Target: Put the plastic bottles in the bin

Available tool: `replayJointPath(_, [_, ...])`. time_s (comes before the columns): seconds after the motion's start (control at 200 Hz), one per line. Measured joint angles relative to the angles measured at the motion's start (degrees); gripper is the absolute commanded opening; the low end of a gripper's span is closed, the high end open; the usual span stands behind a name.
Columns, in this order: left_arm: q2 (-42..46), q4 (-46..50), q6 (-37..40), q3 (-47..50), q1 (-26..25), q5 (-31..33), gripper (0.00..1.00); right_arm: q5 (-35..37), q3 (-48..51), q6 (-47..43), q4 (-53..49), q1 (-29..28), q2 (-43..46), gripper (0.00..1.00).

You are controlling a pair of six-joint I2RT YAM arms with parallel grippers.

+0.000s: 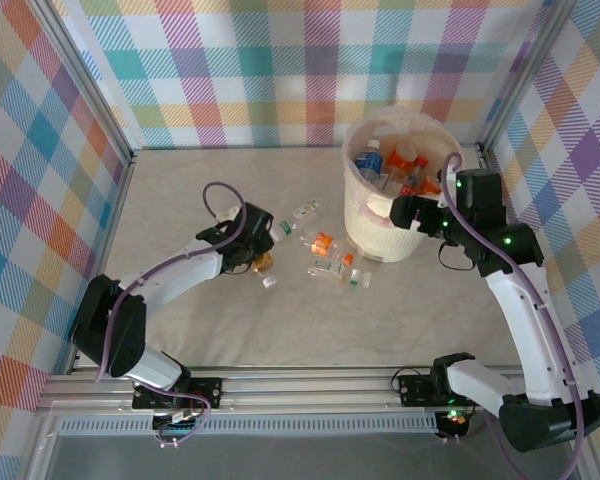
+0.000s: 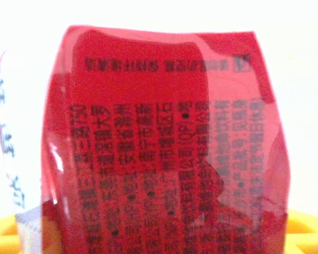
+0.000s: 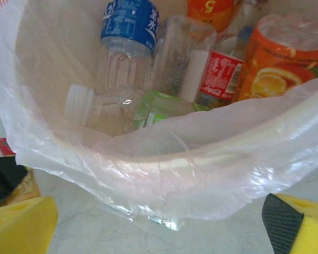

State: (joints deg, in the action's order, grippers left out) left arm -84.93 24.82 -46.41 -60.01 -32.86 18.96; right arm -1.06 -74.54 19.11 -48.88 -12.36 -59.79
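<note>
A plastic bottle with a red printed label [image 2: 164,143] stands right in front of the left wrist camera, between the yellow fingers [image 2: 307,228] of my left gripper [image 2: 159,246], which is shut on it. From above, that gripper [image 1: 256,256] sits low over the table, left of the loose bottles. Among them are an orange-labelled bottle [image 1: 322,242], a clear one [image 1: 305,210] and a green-capped one [image 1: 332,268]. The bin [image 1: 375,235] holds several bottles [image 1: 400,165]. My right gripper [image 1: 398,211] hangs open beside the bin's near wall, holding nothing.
In the right wrist view the liner-covered rim [image 3: 164,153] is close ahead, with blue-labelled [image 3: 130,21], orange-labelled [image 3: 275,74] and red-labelled [image 3: 220,74] bottles inside. A small white part of the held bottle shows at the left gripper. Checked walls close off the left, back and right.
</note>
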Motion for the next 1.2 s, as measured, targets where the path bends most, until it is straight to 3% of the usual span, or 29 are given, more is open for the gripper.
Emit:
replayJointPath(0.425, [-0.63,-1.46,21.18,-28.74,-0.46,-10.56,0.61,6.45,3.61,3.08,1.29,0.00,5.55,1.00])
replayJointPath(0.585, [-8.26,-3.98,25.75,-42.01,-1.16,-14.73,0.61,6.97,4.44,3.87,1.31,0.00,6.12,1.00])
replayJointPath(1.015, [-39.26,-2.34,35.34,-85.92,-4.52,-26.88,0.63,7.30,8.98,6.45,2.05,0.00,7.69,1.00])
replayJointPath(1.2, [-43.60,-4.96,38.38,-90.84,-5.92,-31.98,0.64,6.91,10.49,7.69,2.97,0.00,8.00,1.00])
